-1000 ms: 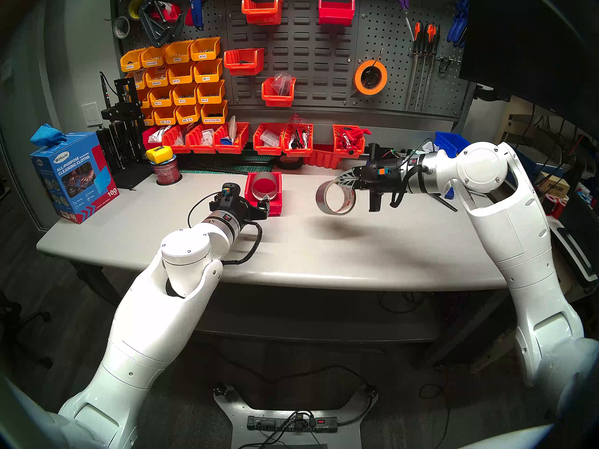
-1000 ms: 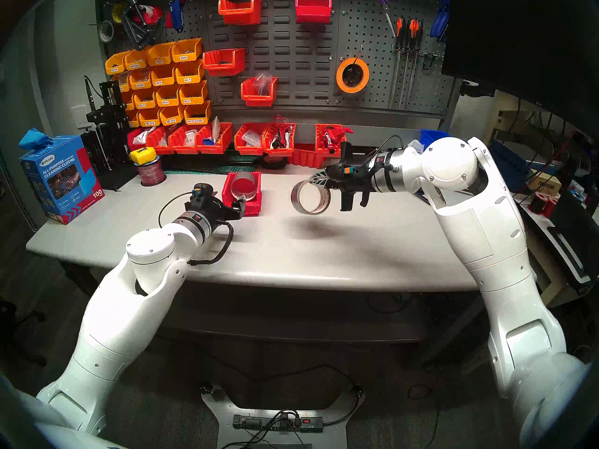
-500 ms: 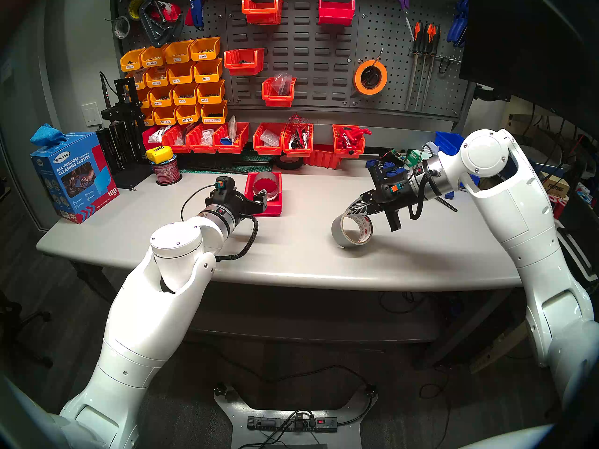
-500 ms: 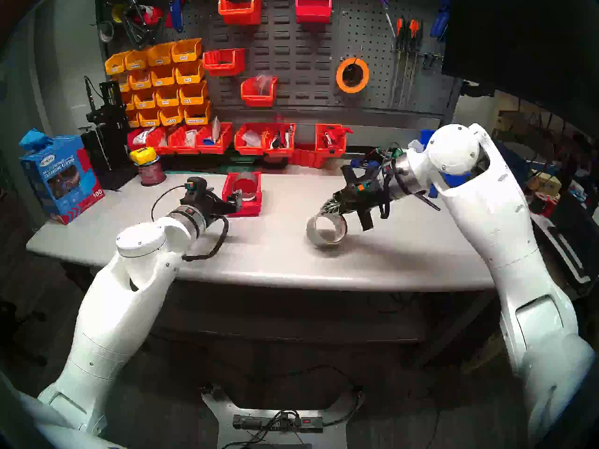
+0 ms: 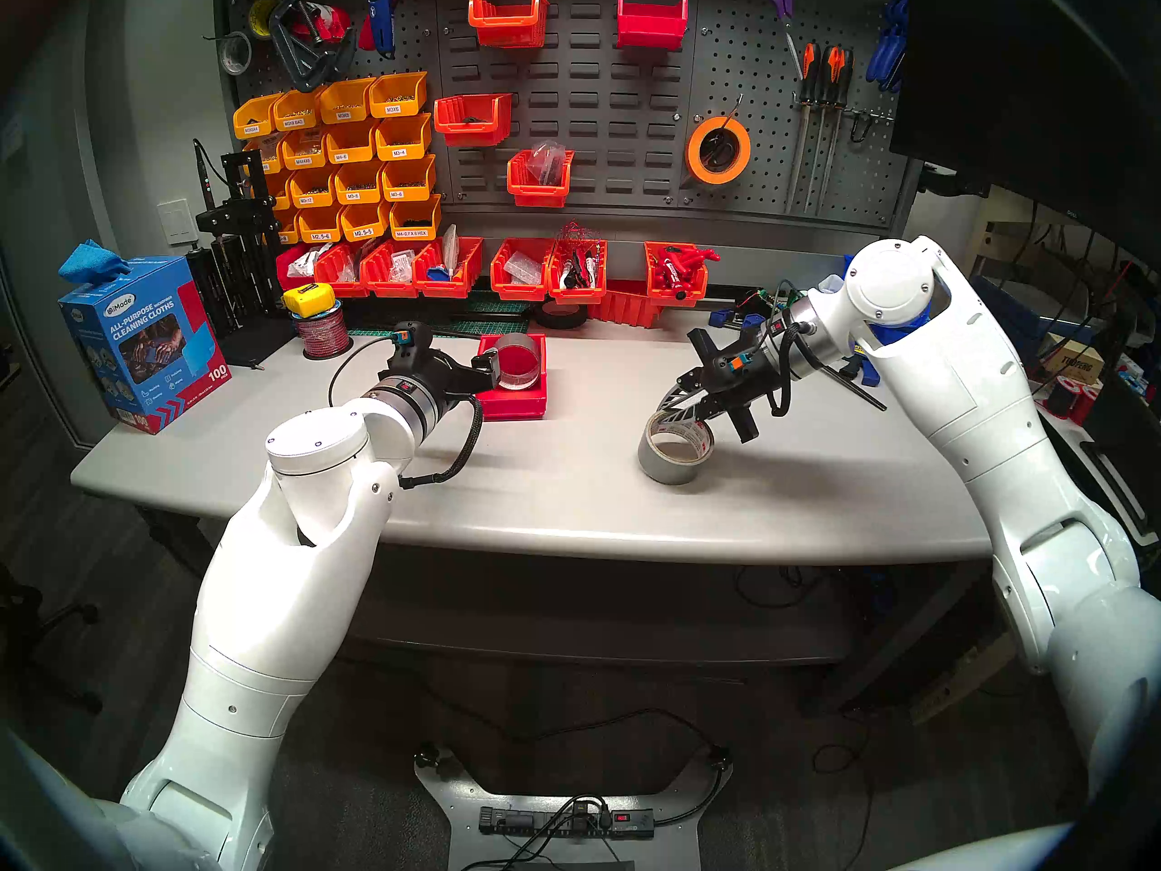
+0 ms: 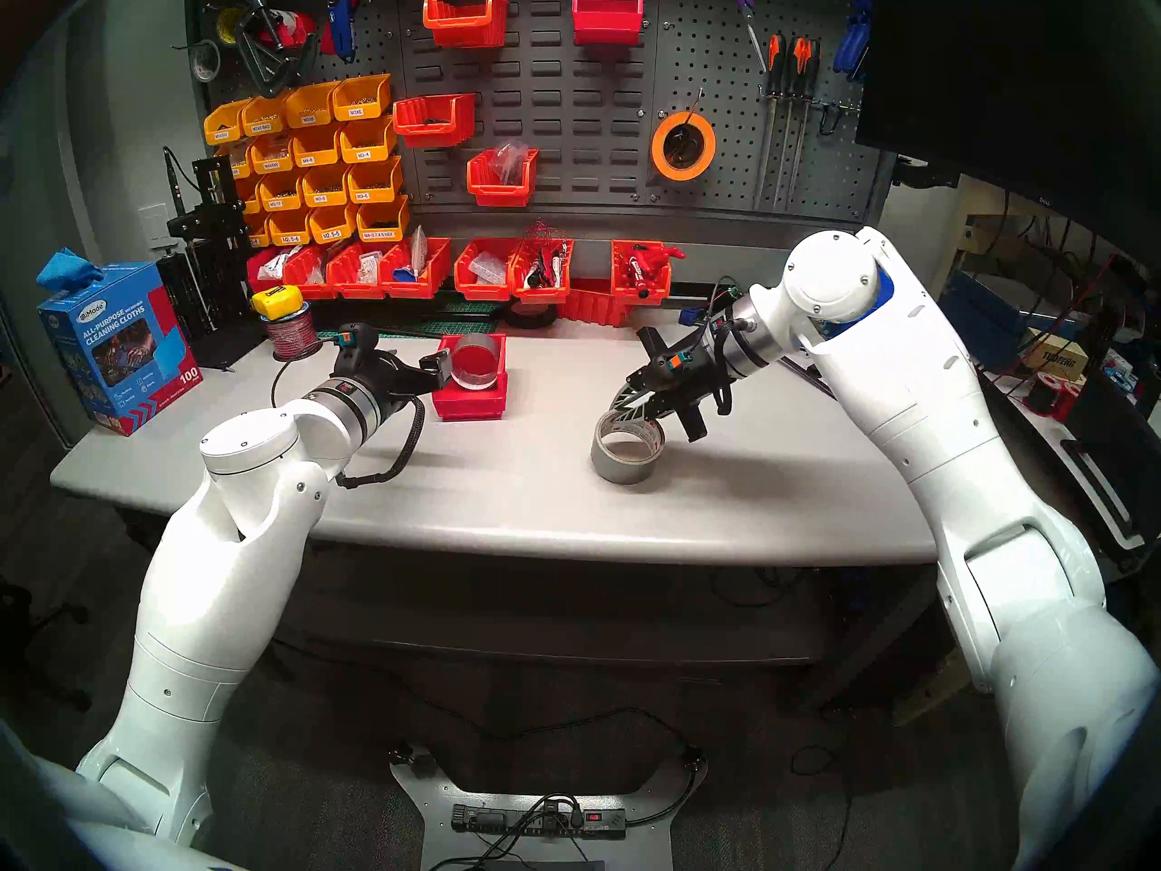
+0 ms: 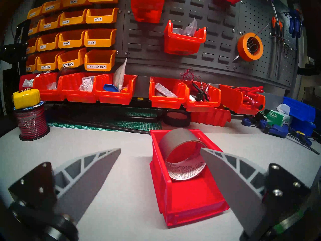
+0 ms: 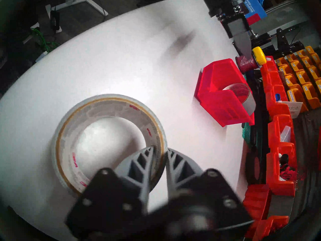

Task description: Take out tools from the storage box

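Note:
A silver-grey duct tape roll (image 5: 667,464) with red 3M print inside its white core lies almost flat on the grey table (image 5: 565,486), right of centre. My right gripper (image 5: 677,418) is opening at its wall, one finger inside the core and one outside; the right wrist view shows the fingers astride the wall (image 8: 69,145). The second roll (image 5: 516,364) stands on edge in the small red storage box (image 5: 512,404). My left gripper (image 5: 490,373) is open at the box's left wall; in the left wrist view (image 7: 159,149) one finger crosses in front of that roll (image 7: 178,138).
Orange-red parts bins (image 5: 452,272) line the back of the table, with a black tape roll (image 5: 562,313) behind the box. An orange tape roll (image 5: 718,150) hangs on the pegboard. A wire spool (image 5: 323,335) and a blue cloth box (image 5: 144,342) stand at left; blue bins (image 5: 870,279) at back right.
My right gripper carried its roll down from mid-air to the table and turned it from upright to nearly flat. My left gripper rose and drew away to the left from the box and the roll inside.

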Available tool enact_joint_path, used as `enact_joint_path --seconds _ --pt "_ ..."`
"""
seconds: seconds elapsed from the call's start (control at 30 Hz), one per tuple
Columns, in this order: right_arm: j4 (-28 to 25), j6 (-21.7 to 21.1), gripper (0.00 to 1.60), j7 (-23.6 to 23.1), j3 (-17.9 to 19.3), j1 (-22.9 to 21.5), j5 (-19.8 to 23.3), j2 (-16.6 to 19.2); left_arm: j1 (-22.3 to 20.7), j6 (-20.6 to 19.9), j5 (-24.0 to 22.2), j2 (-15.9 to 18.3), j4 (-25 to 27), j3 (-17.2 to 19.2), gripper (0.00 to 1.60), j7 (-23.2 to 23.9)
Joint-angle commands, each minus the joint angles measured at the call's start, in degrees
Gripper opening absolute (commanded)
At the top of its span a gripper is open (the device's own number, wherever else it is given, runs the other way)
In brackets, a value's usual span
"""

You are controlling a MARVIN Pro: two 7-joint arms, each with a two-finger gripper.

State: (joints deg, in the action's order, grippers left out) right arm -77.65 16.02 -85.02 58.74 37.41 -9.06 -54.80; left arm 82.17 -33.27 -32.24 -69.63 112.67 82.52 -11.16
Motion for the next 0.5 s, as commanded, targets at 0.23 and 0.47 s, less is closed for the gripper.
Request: enact_joint_path --seconds 0.23,0.47 --pt "6.21 1.51 1.6 0.02 -11.77 -10.85 4.86 0.8 -1.46 -1.03 -1.94 0.04 0.74 2.35 1.6 0.97" --pt "8.32 2.09 1.6 0.02 -14.91 -15.95 6.02 0.92 -1.65 -1.15 -2.34 -0.17 0.36 2.63 1.6 1.46"
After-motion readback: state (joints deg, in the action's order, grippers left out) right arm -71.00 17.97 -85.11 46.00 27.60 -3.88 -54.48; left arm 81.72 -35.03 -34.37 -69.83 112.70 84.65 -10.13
